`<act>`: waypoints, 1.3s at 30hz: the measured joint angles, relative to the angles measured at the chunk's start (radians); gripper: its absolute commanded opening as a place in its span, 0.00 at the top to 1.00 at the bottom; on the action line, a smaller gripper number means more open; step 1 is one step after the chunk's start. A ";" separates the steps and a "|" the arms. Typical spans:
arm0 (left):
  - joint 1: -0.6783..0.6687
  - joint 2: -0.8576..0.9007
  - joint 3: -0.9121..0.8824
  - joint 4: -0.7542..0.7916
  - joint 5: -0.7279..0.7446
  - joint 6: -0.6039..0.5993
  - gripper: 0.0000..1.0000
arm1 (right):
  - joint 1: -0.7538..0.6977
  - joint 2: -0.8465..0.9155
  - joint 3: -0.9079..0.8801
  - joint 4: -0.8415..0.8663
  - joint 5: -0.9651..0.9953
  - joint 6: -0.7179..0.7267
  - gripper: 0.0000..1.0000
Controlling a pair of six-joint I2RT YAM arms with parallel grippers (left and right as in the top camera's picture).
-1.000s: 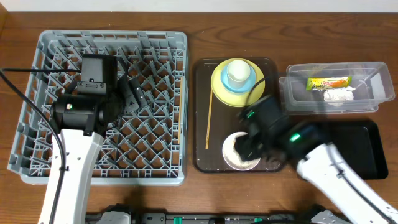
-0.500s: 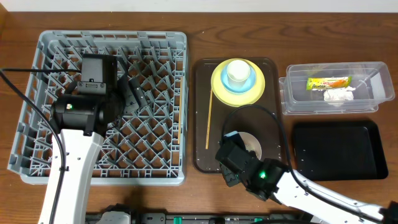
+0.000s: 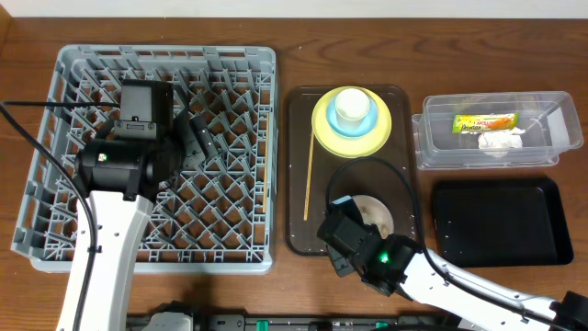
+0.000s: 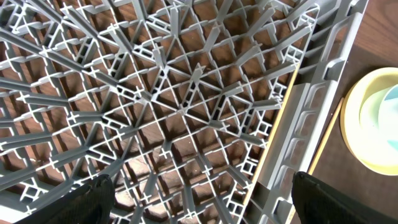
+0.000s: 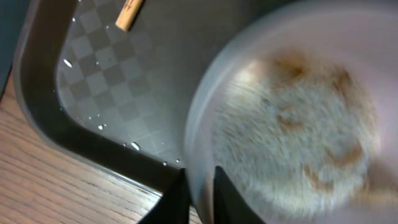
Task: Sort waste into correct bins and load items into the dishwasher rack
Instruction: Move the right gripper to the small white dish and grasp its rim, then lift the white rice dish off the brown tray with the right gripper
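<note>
My right gripper is shut on the near-left rim of the white bowl, which holds whitish rice-like food scraps with brown stains. Seen from overhead, the white bowl sits at the front of the brown tray. The yellow plate carries the light blue bowl and pale cup. One chopstick lies on the tray. My left gripper hangs open over the grey dishwasher rack, holding nothing.
A clear tub at the right holds the snack wrapper and tissue. The black tray lies in front of it. A second chopstick lies along the rack's inner right wall.
My right arm came down at the tray's front edge, and its jaws closed onto the white bowl's rim. The left arm has not moved.
</note>
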 measured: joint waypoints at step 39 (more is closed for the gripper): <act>0.000 0.000 0.000 0.000 0.000 0.000 0.08 | -0.104 0.135 0.090 -0.048 0.012 -0.082 0.99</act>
